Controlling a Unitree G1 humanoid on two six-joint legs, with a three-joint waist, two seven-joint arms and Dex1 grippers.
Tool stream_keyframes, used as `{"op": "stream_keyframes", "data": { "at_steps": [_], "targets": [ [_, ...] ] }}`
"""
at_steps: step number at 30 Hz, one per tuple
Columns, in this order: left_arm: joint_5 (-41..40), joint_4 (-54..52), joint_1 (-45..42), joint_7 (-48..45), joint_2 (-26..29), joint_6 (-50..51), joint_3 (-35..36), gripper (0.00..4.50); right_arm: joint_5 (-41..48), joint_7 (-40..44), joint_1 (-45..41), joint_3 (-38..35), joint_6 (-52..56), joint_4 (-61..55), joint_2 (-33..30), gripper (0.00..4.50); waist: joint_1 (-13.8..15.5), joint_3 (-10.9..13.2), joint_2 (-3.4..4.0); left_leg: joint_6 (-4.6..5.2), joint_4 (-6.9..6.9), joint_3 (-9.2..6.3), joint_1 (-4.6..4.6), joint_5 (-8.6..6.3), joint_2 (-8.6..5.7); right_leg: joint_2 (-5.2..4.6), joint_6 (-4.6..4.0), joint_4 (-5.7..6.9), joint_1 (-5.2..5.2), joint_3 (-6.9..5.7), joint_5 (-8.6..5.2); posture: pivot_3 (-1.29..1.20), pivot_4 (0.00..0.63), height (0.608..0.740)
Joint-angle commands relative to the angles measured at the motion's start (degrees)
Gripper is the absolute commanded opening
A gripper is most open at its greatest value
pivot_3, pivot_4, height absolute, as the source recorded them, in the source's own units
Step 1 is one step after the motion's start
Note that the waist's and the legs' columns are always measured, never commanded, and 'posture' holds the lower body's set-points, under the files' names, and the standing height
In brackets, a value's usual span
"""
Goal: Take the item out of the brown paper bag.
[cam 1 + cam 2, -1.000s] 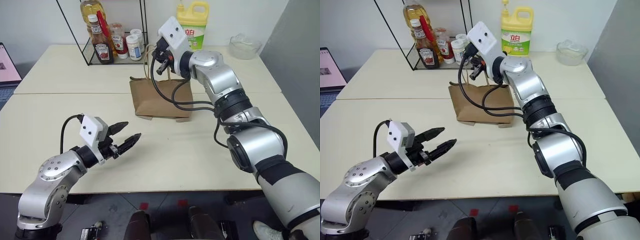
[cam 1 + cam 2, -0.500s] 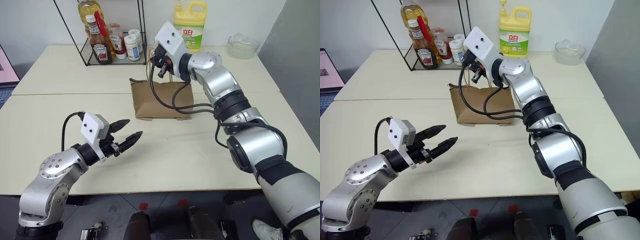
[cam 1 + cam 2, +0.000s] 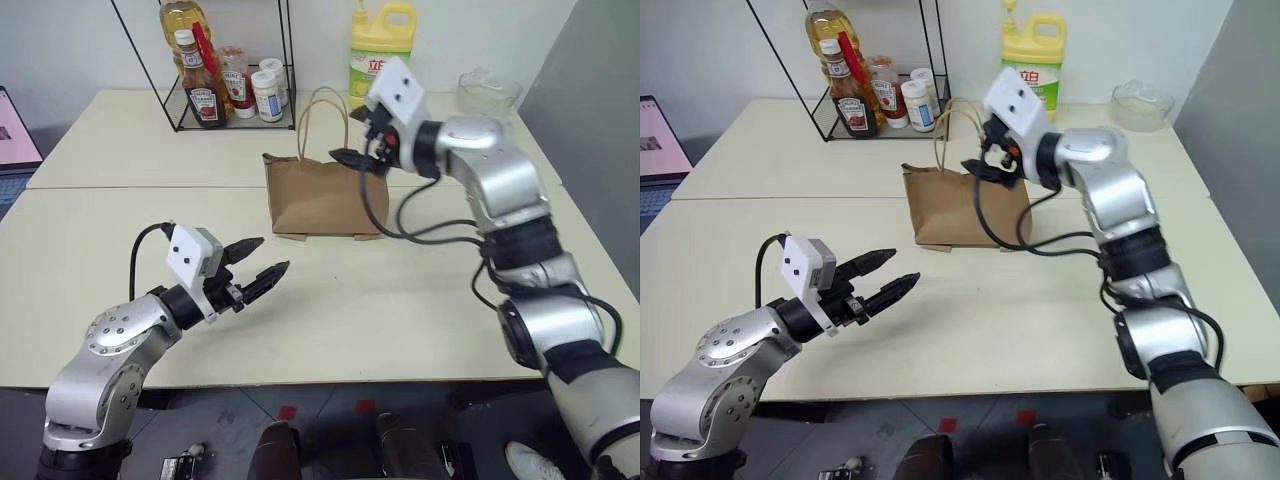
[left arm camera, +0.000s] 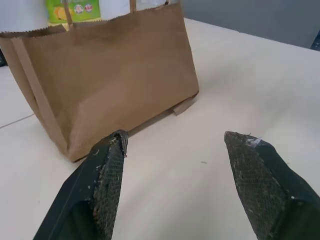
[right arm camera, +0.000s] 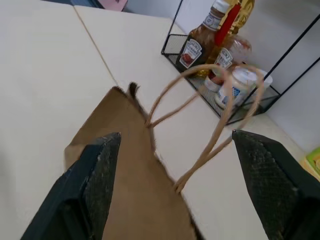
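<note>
With our right gripper [image 3: 345,157] wide beside the brown paper bag [image 3: 322,195], we should spread its mouth before reaching in.

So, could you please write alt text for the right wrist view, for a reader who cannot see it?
The right gripper hangs open above the brown paper bag, whose two looped cord handles stand up between its black fingers. Beyond the bag, a wire rack on the pale table holds sauce bottles and jars.
</note>
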Motion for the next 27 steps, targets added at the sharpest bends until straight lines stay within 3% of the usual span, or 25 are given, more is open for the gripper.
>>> {"op": "stream_keyframes", "data": {
  "at_steps": [1, 6, 13, 21, 27],
  "targets": [
    [-0.58, -0.5, -1.98, 0.1, 0.06, -0.98, 0.67, 3.28, 5.74, 1.65, 5.42, -4.77, 9.87, -16.4, -5.05, 3.72, 0.1, 0.0, -0.01, 0.0, 0.0, -0.02, -0.03, 0.0, -0.01, 0.0, 0.0, 0.0, 0.0, -0.02, 0.0, 0.0, 0.15, 0.74],
    [-0.17, 2.63, -6.69, 0.65, 0.17, -1.29, 0.87, 2.17, 16.84, -0.71, 18.52, -14.52, 25.5, -39.13, -9.12, 3.78, 0.8, 0.0, -0.01, 0.01, 0.01, -0.13, -0.05, 0.0, -0.01, 0.01, 0.0, -0.01, 0.05, -0.12, -0.01, 0.0, 0.15, 0.74],
    [1.29, 8.27, -14.09, -2.57, 3.35, -1.53, -0.8, 0.03, 23.19, -11.08, 32.42, -21.66, 36.14, -58.6, -6.44, 3.78, 1.08, -0.01, -0.02, 0.0, 0.04, -0.3, -0.04, 0.0, -0.01, 0.04, -0.01, -0.02, 0.12, -0.26, -0.02, 0.0, 0.15, 0.74],
    [10.68, 36.69, -40.29, -9.3, 3.72, -9.94, -7.95, 0.03, 26.42, -21.23, 36.73, -26.96, 39.79, -68.15, -1.84, 3.78, 2.01, -0.02, -0.05, -0.06, 0.08, -0.59, -0.13, 0.06, -0.05, 0.04, -0.01, -0.05, 0.21, -0.6, -0.02, 0.0, 0.15, 0.74],
    [20.85, 64.26, -58.03, -9.81, 0.66, -23.02, -12.56, 0.03, 33.08, -27.4, 38.84, -28.77, 37.51, -69.5, -4.03, 3.78, 2.5, -0.01, -0.05, -0.05, 0.05, -0.68, -0.21, 0.07, -0.06, 0.06, -0.09, -0.06, 0.16, -0.69, -0.07, 0.0, 0.15, 0.74]
  ]
}}
